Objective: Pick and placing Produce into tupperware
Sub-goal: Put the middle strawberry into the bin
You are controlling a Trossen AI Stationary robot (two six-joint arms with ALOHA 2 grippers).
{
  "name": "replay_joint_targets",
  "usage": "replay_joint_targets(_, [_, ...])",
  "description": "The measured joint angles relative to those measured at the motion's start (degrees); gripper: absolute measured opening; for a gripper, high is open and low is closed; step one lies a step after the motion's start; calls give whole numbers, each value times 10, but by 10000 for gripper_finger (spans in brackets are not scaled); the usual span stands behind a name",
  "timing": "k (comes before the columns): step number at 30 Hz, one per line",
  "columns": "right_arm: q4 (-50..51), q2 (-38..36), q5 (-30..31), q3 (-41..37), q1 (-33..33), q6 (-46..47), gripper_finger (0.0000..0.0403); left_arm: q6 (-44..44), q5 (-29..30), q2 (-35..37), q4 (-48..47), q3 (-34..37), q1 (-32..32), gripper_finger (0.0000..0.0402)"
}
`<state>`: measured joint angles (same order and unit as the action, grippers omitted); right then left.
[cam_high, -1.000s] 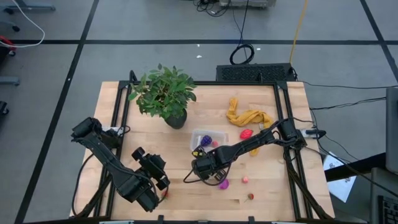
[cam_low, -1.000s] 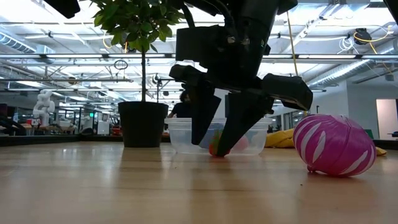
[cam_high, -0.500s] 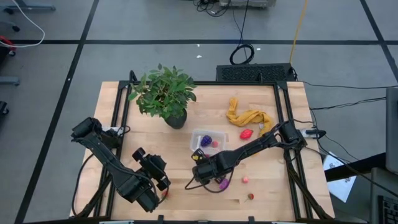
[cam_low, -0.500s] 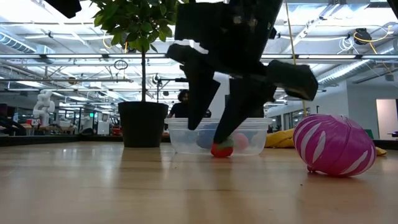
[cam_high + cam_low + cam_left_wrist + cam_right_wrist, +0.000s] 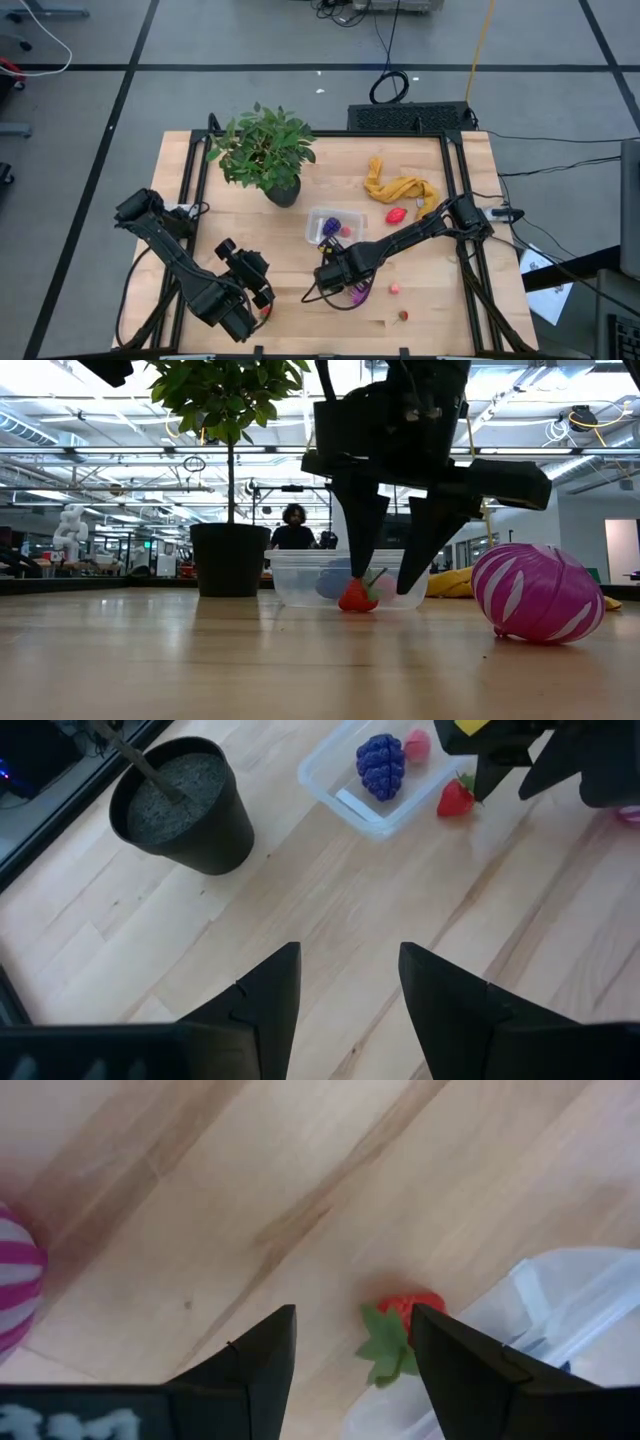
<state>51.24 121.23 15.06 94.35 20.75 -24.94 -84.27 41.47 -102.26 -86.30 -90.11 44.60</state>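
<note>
My right gripper (image 5: 388, 578) is open and points down. One of its fingertips stands over a red toy strawberry (image 5: 357, 596) (image 5: 405, 1330), just above it, without touching. The strawberry lies on the table, against the near side of the clear tupperware (image 5: 335, 227) (image 5: 372, 782). A purple bumpy fruit (image 5: 381, 765) and a pink one (image 5: 417, 744) lie inside the tupperware. A magenta striped fruit (image 5: 535, 592) (image 5: 358, 295) rests on the table at the right of the gripper. My left gripper (image 5: 345, 990) (image 5: 243, 268) waits open near the table's near-left part.
A potted plant (image 5: 265, 152) stands at the far left and a mustard-yellow cloth (image 5: 398, 187) lies at the far right, with a red fruit (image 5: 396, 215) beside it. A small pink piece (image 5: 395, 289) and another strawberry (image 5: 403, 316) lie toward the near edge.
My right gripper has moved a little toward the table's right and straightened from a tilt, its fingertips rising off the table. The strawberry stays on the table by the tupperware and now shows clear below the fingertips.
</note>
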Motion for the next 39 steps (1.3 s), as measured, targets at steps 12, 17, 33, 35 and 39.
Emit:
replay_joint_targets(12, [-21,0,-1,0,-3,-31,189,1,1,0,6,0,0,177])
replay_joint_targets(17, [-22,0,-1,0,-12,-32,189,2,1,0,10,0,0,177])
replay_joint_targets(33, [-20,0,-1,0,-21,-28,189,6,1,0,12,0,0,177])
replay_joint_targets(35, [-20,0,-1,0,-21,-28,189,6,1,0,13,0,0,177])
replay_joint_targets(39, [-21,0,-1,0,-21,-27,189,6,1,0,15,0,0,177])
